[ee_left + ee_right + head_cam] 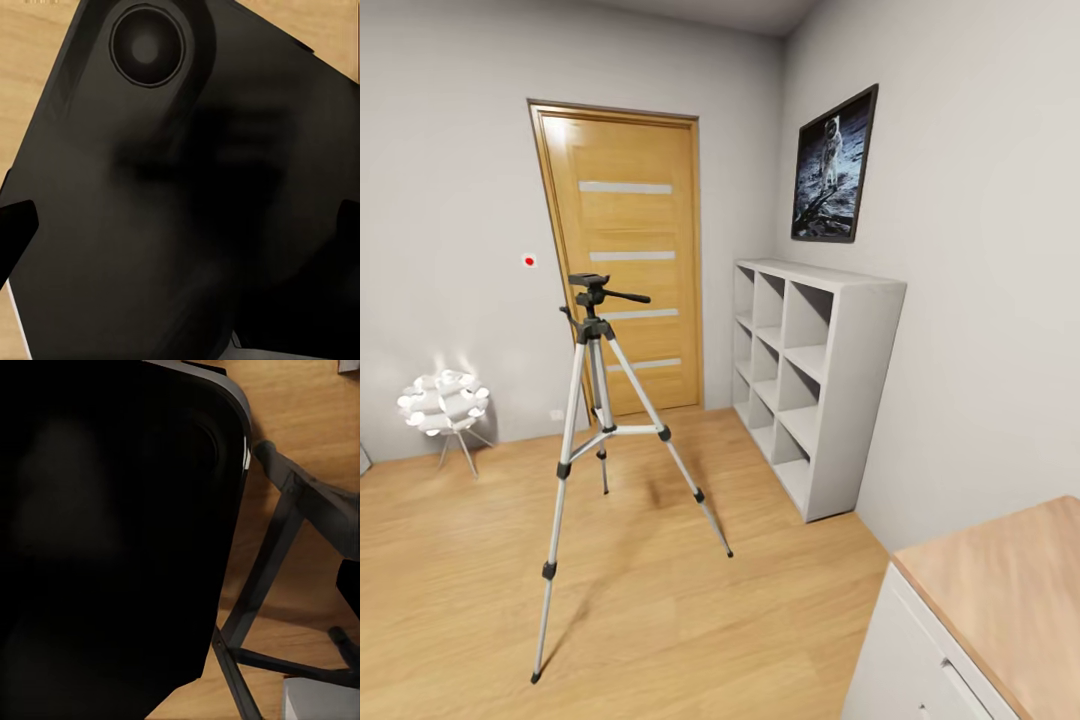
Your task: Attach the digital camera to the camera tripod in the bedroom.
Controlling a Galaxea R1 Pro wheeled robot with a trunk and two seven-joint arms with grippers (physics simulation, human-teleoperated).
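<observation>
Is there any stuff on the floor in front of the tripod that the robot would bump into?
Nothing visible does. The camera tripod stands alone on the wood floor, which lies bare in front of it. The spiky white lamp sits off by the wall, and the white shelf and cabinet corner are off to the other side.
</observation>
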